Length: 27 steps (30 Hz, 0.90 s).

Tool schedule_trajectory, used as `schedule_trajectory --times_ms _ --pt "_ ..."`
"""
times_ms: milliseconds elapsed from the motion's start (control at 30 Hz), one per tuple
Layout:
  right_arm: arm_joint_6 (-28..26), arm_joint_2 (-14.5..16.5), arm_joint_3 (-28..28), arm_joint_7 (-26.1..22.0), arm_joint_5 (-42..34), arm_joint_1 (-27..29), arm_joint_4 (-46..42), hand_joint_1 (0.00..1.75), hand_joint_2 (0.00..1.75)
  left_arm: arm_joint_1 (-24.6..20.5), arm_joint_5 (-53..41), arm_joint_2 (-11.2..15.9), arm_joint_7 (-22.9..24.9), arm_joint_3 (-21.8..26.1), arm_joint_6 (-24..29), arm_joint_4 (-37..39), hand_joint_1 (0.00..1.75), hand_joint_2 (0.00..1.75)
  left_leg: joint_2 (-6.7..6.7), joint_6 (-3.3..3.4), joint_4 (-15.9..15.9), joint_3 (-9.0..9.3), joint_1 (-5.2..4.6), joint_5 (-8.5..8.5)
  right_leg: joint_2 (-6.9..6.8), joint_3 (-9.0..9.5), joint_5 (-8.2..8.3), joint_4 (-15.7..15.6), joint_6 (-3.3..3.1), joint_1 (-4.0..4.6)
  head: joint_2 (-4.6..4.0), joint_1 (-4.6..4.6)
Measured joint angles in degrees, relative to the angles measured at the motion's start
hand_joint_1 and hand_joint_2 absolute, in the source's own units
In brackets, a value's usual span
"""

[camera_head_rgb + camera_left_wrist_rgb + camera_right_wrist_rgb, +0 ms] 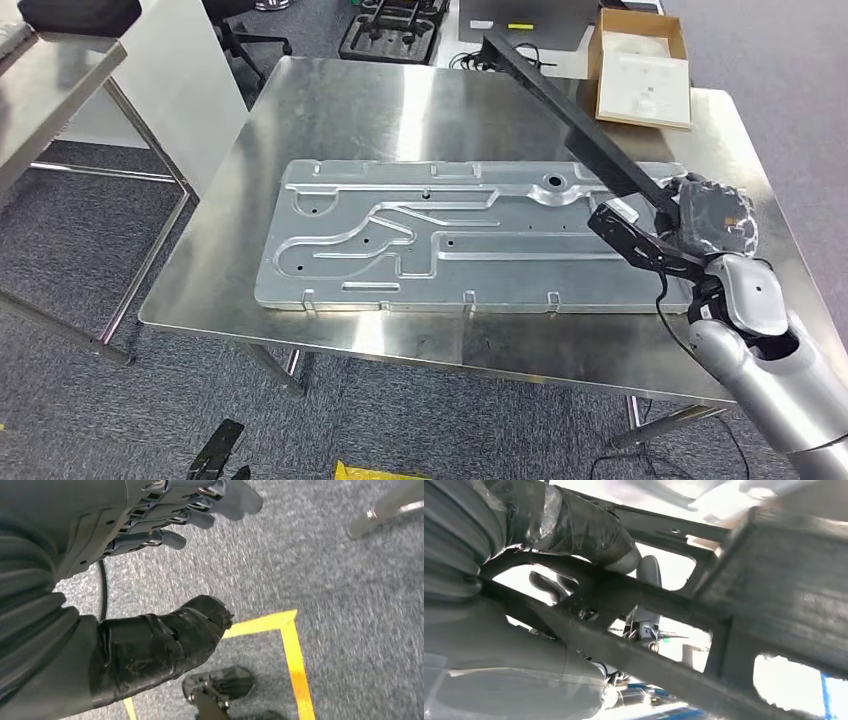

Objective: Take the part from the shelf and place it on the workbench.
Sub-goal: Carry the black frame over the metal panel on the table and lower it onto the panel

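My right hand [700, 225] grips a long black metal part [575, 125] at its near end and holds it above the right side of the steel workbench [400, 110]. The part slants away towards the bench's far edge. In the right wrist view the black frame of the part [664, 605] crosses the picture, and my thumb [589, 530] and fingers [646, 572] wrap round a bar of it. My left hand [165, 525] hangs over the carpet floor, its fingers spread and nothing in them.
A large stamped silver panel [450, 235] lies flat on the bench's middle. An open cardboard box [640, 70] sits at the far right corner. Another steel table [50, 70] stands to the left. Yellow tape [295, 655] marks the floor.
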Motion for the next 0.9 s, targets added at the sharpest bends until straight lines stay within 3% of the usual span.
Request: schedule_trajectory --times_ms 67,100,167,200,233,267,300,367,400,467,567,633,700,733,767,833,900 --pt "0.57 -0.92 -0.03 0.23 0.55 0.3 1.12 1.75 1.75 -0.15 0.01 -0.1 -0.01 0.0 0.14 -0.06 0.0 1.75 0.11 -0.56 1.66 -0.73 -0.06 -1.24 0.05 0.34 -0.19 -0.41 -0.36 -0.31 0.0 -0.03" --pt "0.75 -1.26 -0.05 0.27 0.82 0.36 1.63 1.75 1.75 -0.26 0.02 -0.14 -0.01 0.0 0.26 -0.09 0.0 1.75 0.16 -0.81 4.09 -2.0 -0.04 -2.44 0.05 0.54 -0.29 -0.58 -0.56 -0.46 0.0 -0.1" --pt "1.23 -1.58 -0.06 0.31 1.5 0.47 2.57 1.75 1.75 -0.43 0.09 -0.19 -0.04 0.0 0.64 -0.11 0.0 1.75 0.21 -1.08 11.49 -6.16 0.11 -5.12 0.06 0.79 -0.64 -0.61 -0.91 -0.45 0.0 -0.26" --pt "1.63 -1.71 -0.06 0.4 1.91 0.65 3.11 1.75 1.75 -0.44 0.16 -0.21 -0.14 -0.01 0.97 -0.11 0.0 1.75 0.21 -1.17 14.58 -8.21 0.17 -5.66 0.08 0.99 -0.85 -0.59 -0.99 -0.45 0.0 -0.25" --pt "2.12 -1.89 -0.06 0.52 2.37 0.93 3.67 1.75 1.75 -0.42 0.25 -0.25 -0.34 -0.01 1.34 -0.11 0.0 1.75 0.22 -1.27 16.02 -9.54 0.23 -5.12 0.09 1.28 -1.09 -0.57 -1.01 -0.45 0.0 -0.26" --pt "2.66 -2.18 -0.06 0.67 2.86 1.23 4.23 1.75 1.75 -0.42 0.37 -0.28 -0.64 -0.02 1.76 -0.11 0.0 1.75 0.22 -1.35 15.16 -9.79 0.3 -3.35 0.1 1.67 -1.37 -0.53 -0.97 -0.45 0.0 -0.24" --pt "3.16 -2.57 -0.06 0.81 3.36 1.51 4.71 1.75 1.75 -0.44 0.47 -0.31 -0.98 -0.02 2.16 -0.11 0.0 1.75 0.23 -1.37 12.24 -8.99 0.37 -0.72 0.1 2.13 -1.69 -0.49 -0.89 -0.45 0.0 -0.25" --pt "4.03 -3.46 -0.1 1.08 4.32 1.87 5.54 1.75 1.75 -0.51 0.76 -0.26 -1.81 -0.01 2.5 -0.11 0.0 1.75 0.2 -1.09 4.9 -6.15 0.32 3.65 0.11 2.94 -2.3 -0.43 -0.62 -0.43 0.0 -0.21" --pt "4.39 -3.89 -0.17 1.19 4.67 2.07 5.92 1.75 1.75 -0.59 0.95 -0.23 -2.27 0.0 2.37 -0.11 0.0 1.75 0.18 -0.83 2.32 -4.96 0.21 4.43 0.13 3.11 -2.45 -0.47 -0.42 -0.42 0.0 -0.21" --pt "4.88 -4.75 -0.48 1.31 5.04 2.89 6.74 1.75 1.75 -0.74 1.46 -0.2 -3.35 0.01 1.58 -0.13 0.0 1.75 0.14 -0.39 0.57 -4.03 -0.05 4.07 0.13 3.1 -2.49 -0.66 0.06 -0.39 0.0 -0.15" --pt "5.14 -6.04 -1.03 1.3 5.11 4.59 8.01 1.75 1.75 -0.72 2.09 -0.2 -4.64 0.01 0.25 -0.15 0.0 1.75 0.14 0.32 -0.85 -3.11 0.31 4.06 0.02 2.99 -3.23 -0.05 0.89 -0.33 0.0 -0.04" --pt "5.18 -6.58 -1.41 1.28 5.15 5.16 9.03 1.75 1.75 -0.75 2.28 -0.2 -5.11 0.01 -0.3 -0.18 0.0 1.75 0.21 0.84 -1.4 -2.55 0.45 4.16 -0.04 0.63 -5.67 4.74 1.26 -0.48 0.0 0.13" --pt "5.24 -6.73 -1.63 1.26 5.19 5.72 9.94 0.87 0.87 -0.81 2.38 -0.2 -5.49 0.01 -0.92 -0.22 0.0 1.75 0.3 1.19 -1.24 -2.46 0.41 3.92 -0.07 -3.37 -8.17 11.89 1.53 -0.61 0.0 0.22" --pt "5.3 -6.75 -1.66 1.25 5.19 6.1 10.26 0.44 0.44 -0.79 2.4 -0.2 -5.71 0.01 -1.3 -0.24 0.0 1.75 0.32 1.21 -1.07 -2.44 0.4 3.74 -0.07 -4.76 -8.35 14.02 1.65 -0.72 0.0 0.24" --pt "5.4 -6.76 -1.66 1.22 5.23 6.39 10.5 0.0 0.0 -0.77 2.4 -0.21 -5.94 0.01 -1.7 -0.25 0.0 1.75 0.32 1.17 -0.83 -2.41 0.42 3.52 -0.09 -5.19 -7.48 14.15 1.77 -0.88 0.0 0.23" --pt "5.63 -6.81 -1.78 1.12 5.42 6.57 10.86 0.0 0.0 -0.75 2.39 -0.22 -6.31 0.01 -2.44 -0.27 0.0 1.75 0.28 0.86 -0.01 -2.38 0.5 2.85 -0.15 -3.1 -3.69 8.82 2.06 -1.36 0.0 0.25" --pt "5.84 -6.84 -2.01 0.92 5.73 6.54 11.38 0.0 0.0 -0.82 2.34 -0.13 -6.51 0.01 -2.84 -0.29 0.0 0.87 0.15 0.24 1.04 -2.62 0.33 2.06 -0.15 -0.37 -1.74 3.2 2.17 -1.53 0.0 0.28"
